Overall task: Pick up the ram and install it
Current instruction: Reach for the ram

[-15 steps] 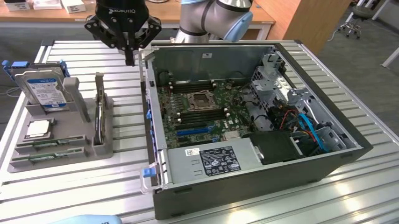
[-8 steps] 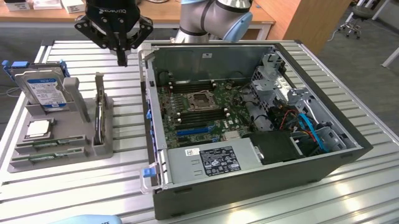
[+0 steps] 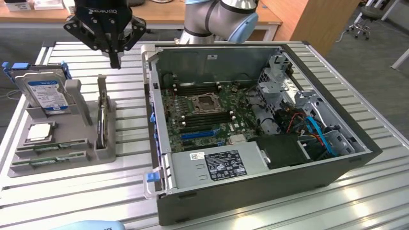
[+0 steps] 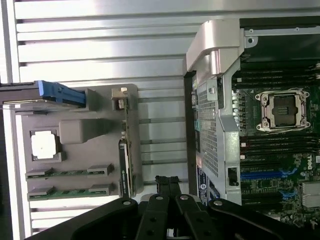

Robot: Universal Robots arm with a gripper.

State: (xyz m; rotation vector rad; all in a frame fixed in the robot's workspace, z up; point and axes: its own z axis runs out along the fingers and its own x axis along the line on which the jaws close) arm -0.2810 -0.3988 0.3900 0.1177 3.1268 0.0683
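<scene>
Slatted table: blue-labelled drive, closed claw.

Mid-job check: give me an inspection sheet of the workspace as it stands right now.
Surface: slatted metal table carrying a grey tray and an open computer case.
Job's things: inner ram stick and outer ram stick stand on edge in the tray, side by side, untouched.
Clutter: hard drive standing upright and processor chip, both in the tray.
Grippers: pincer shut, empty, raised above the table near the tray.
Cables: blue cables inside the case.
Surroundings: wooden desk, office chair.
</scene>
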